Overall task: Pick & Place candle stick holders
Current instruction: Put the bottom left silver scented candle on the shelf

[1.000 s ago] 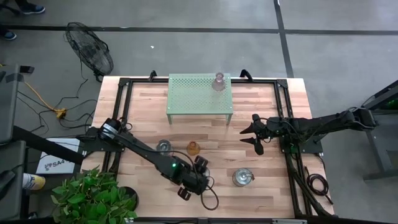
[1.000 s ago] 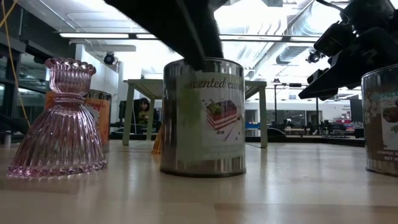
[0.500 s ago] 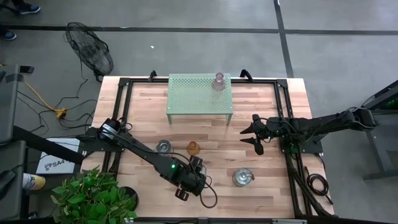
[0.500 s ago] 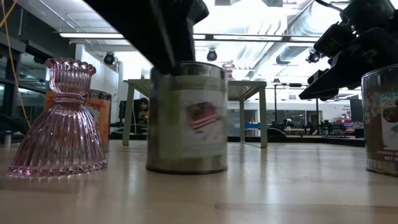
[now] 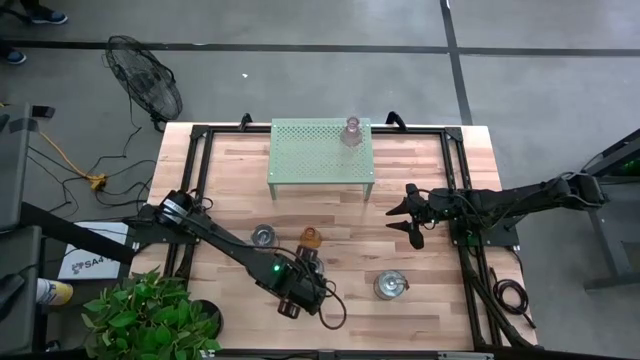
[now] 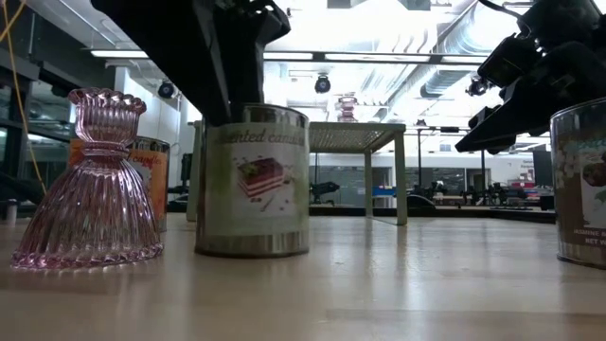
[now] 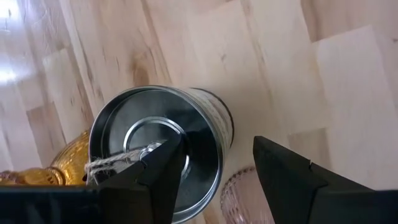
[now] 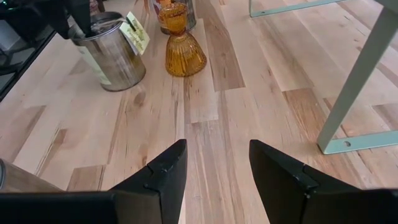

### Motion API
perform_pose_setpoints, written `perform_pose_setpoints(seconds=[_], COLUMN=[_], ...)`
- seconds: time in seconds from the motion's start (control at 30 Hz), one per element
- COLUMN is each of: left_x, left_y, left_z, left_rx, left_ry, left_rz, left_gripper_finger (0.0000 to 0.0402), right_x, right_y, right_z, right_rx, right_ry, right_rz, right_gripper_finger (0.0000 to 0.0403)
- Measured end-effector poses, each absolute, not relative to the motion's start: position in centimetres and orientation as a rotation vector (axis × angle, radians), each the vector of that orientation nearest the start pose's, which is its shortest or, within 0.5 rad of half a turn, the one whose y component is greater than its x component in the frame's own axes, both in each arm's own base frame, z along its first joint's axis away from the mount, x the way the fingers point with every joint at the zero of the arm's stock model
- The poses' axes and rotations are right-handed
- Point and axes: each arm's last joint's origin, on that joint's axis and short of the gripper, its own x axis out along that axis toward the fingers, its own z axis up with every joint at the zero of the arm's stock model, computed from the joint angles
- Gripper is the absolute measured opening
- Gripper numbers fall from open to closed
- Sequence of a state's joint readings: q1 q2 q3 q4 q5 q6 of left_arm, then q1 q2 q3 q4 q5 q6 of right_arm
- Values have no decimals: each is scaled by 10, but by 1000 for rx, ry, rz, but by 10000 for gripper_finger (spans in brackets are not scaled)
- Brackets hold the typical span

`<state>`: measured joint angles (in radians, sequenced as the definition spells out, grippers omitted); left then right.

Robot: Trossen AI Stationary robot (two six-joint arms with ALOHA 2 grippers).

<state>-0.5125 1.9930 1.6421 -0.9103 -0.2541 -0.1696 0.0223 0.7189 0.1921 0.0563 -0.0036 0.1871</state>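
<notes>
My left gripper (image 7: 217,140) points steeply down over a silvery jar-like holder (image 6: 251,180) near the table's front middle, one finger inside its open top (image 7: 158,149). It stands on its base. Beside it are an amber bell-shaped holder (image 5: 311,238) and a pink one (image 6: 90,185). Two more silvery jars (image 5: 263,236) (image 5: 391,286) stand on the table. Another pink holder (image 5: 352,131) stands on the green shelf (image 5: 300,150). My right gripper (image 5: 405,222) waits open at the right. My left gripper comes from above with one finger (image 7: 155,168) reaching inside the jar, close to its rim wall (image 7: 214,177). The other finger (image 7: 286,180) stands outside that wall with a gap. The wall is not pinched. The jar stays upright with its base on the table.
The green perforated shelf stands on thin legs at the far middle. A black frame (image 5: 195,200) runs along the table's sides. A potted plant (image 5: 150,315) sits off the front left corner, and a fan (image 5: 145,85) lies on the floor beyond.
My left gripper has gone toward the table's left edge and rolled about its own line. The jar has slid with it along the table, toward the pink holder, and turned only slightly, so that its label faces much the same way. Its base has stayed on the wood.
</notes>
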Motion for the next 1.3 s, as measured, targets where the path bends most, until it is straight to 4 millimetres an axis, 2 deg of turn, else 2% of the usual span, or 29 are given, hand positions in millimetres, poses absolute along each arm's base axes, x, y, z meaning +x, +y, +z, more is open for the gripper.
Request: perform_pose_setpoints(seconds=[0.4,0.73,1.0,1.17,1.3], left_x=[358,358,358,357,356], left_y=[-193,-193,-193,-195,-197], left_z=[225,224,224,224,224], left_rx=[302,257,236,199,168], left_ry=[1196,1205,1217,1242,1257], left_rz=[-102,-88,-118,-181,-227], left_gripper_finger=[182,100,63,9,3], right_x=[149,149,149,149,149], right_y=[3,3,3,3,3], right_z=[162,162,162,162,162], right_rx=[179,179,194,197,198], right_ry=[472,472,472,472,472], right_rz=[-19,-19,-22,-23,-23], right_gripper_finger=[167,167,167,167,167])
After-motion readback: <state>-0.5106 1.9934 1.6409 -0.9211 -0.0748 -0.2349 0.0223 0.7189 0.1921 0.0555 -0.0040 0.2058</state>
